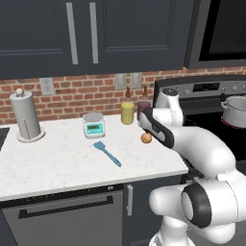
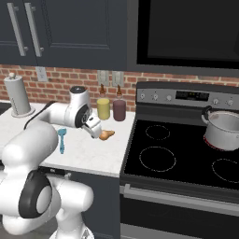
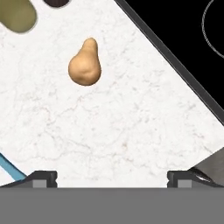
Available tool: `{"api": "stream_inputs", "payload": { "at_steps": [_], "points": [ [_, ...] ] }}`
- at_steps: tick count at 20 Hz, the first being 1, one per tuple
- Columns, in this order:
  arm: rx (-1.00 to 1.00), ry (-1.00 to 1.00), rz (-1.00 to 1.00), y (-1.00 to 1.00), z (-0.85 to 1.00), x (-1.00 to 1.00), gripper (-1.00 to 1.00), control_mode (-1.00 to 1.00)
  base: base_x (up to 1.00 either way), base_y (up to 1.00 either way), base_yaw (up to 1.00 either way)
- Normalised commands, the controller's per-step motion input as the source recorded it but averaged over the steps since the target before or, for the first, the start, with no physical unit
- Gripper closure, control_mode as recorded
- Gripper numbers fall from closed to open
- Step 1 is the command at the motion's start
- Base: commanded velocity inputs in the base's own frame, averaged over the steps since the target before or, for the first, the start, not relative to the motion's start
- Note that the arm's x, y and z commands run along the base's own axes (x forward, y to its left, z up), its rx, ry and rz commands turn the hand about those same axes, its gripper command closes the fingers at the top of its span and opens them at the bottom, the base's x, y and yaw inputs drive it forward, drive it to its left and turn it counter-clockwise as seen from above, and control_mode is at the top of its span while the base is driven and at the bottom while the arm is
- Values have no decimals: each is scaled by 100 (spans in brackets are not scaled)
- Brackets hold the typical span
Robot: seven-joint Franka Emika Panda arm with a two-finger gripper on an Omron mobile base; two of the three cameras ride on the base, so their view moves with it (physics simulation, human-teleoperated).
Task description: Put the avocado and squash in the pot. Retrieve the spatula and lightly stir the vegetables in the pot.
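squash [image 3: 85, 64] lies on its side on the white marble counter [image 3: 131, 122], neck pointing away from the tool [image 3: 112, 177] in the hand view, well apart from both fingertips [image 3: 43, 177]. the tool is open, its two dark tips spread wide at the bottom of that view with nothing between them. in the left base view the forearm covers most of the tool and part of the squash [image 1: 146, 138], so only a rounded orange end shows beside the arm. in the right base view the squash [image 2: 107, 135] lies just beyond the tool [image 2: 95, 128], near the counter's right edge where it meets the black stove [image 2: 186, 158]. spatula [image 1: 107, 153] lies flat in the open middle of the counter, well apart from the squash; in the hand view only a thin blue strip of it [image 3: 11, 168] shows at the lower left, cut off by the frame. pot [image 2: 223, 128] stands on the far right burner of the stove, cut off by the frame edge in both base views; its inside cannot be made out. a yellow-green jar [image 2: 103, 108] and a dark jar [image 2: 119, 110] stand at the back by the brick wall, cut off at the top of the hand view. a scale [image 1: 93, 124] and a paper towel holder [image 1: 25, 116] stand further left. bare marble surrounds the squash on all sides.
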Motion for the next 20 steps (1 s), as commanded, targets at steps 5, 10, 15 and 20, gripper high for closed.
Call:
{"api": "stream_inputs", "payload": {
  "at_steps": [5, 10, 15, 20],
  "points": [
    [5, 6, -9, 0, -7, 33, -100, -100, 0, 0, 0],
    [1, 9, -5, 0, -10, 30, -100, -100, 0, 0, 0],
    [0, 9, -3, -2, -26, 26, -100, -100, 0, 0, 0],
    [0, 9, 0, -4, -25, 25, -100, -100, 0, 0, 0]
  ]
}}
